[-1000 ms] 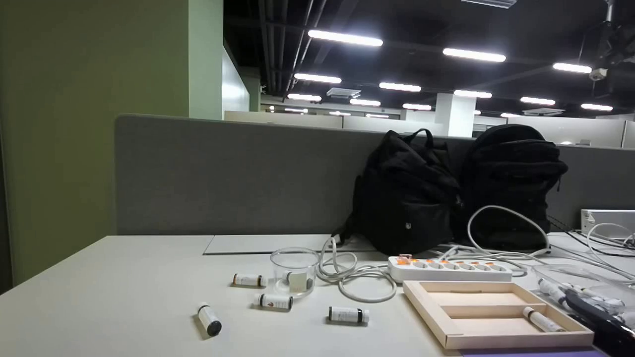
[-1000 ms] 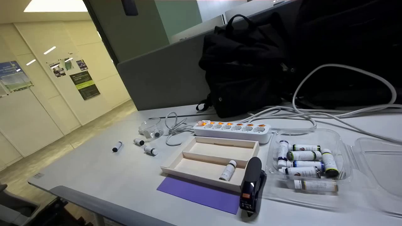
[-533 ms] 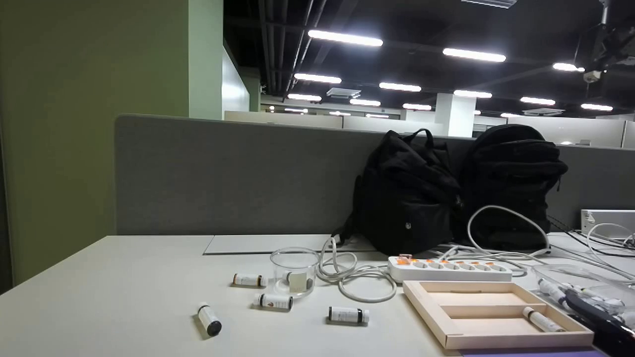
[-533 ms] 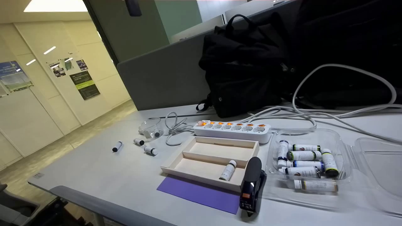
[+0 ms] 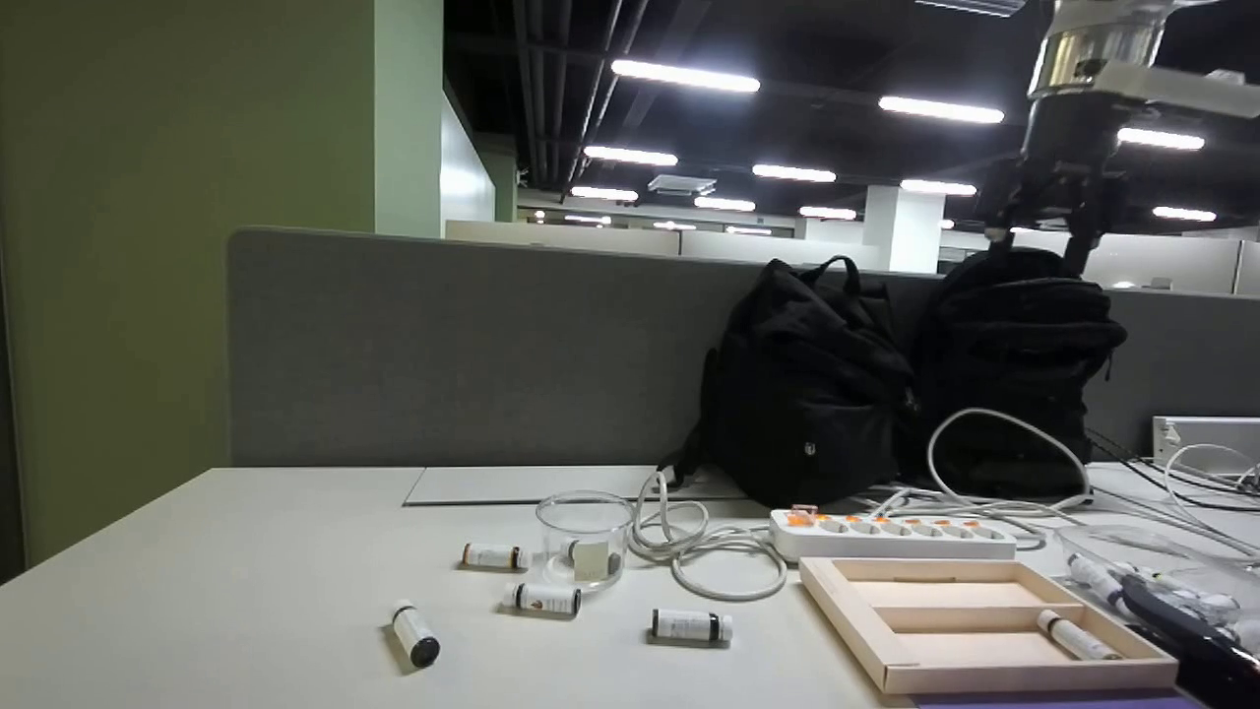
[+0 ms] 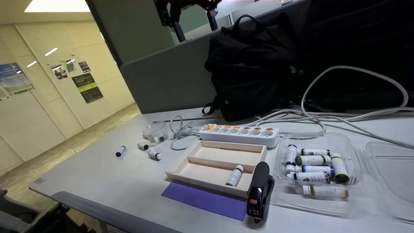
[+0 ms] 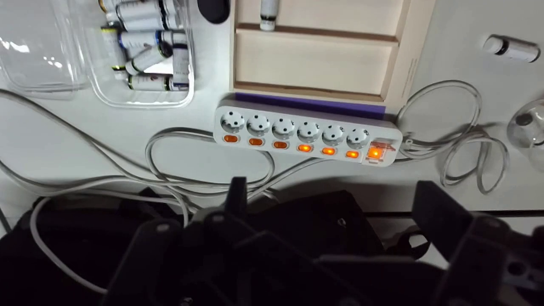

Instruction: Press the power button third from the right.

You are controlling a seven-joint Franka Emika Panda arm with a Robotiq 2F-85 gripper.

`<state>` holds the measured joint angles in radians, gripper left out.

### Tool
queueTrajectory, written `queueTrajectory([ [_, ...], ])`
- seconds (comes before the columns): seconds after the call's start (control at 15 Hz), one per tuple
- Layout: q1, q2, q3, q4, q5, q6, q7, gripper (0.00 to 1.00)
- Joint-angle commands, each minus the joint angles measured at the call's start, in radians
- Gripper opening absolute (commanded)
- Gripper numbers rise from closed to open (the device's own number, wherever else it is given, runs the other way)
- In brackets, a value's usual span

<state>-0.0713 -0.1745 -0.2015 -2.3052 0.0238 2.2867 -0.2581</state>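
Hovers with gripper [image 7: 331,187] spread wide, holding nothing | could press lit neighbouring switch [image 7: 304,148], missing unlit power button [image 7: 280,145] | through miscounting from wrong end in reversed wrist view

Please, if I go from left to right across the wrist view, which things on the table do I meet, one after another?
Clear plastic lid → clear container with bottles → white power strip → coiled cable → clear cup, cut off by the picture's edge.
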Motion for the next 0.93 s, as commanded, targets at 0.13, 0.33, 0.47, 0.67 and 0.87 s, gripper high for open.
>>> queueTrajectory([
  [0.13, -0.003, 0.36, 0.069, 0.334, -0.073, -0.099, 0.146, 1.0],
  [0.33, -0.012, 0.354, 0.083, 0.304, -0.07, -0.095, 0.134, 1.0],
  [0.47, -0.012, 0.393, 0.085, 0.359, -0.074, -0.13, 0.149, 1.0],
  [0.67, -0.014, 0.395, 0.084, 0.373, -0.076, -0.143, 0.15, 1.0],
  [0.87, -0.019, 0.455, 0.093, 0.424, -0.048, -0.136, 0.139, 1.0],
])
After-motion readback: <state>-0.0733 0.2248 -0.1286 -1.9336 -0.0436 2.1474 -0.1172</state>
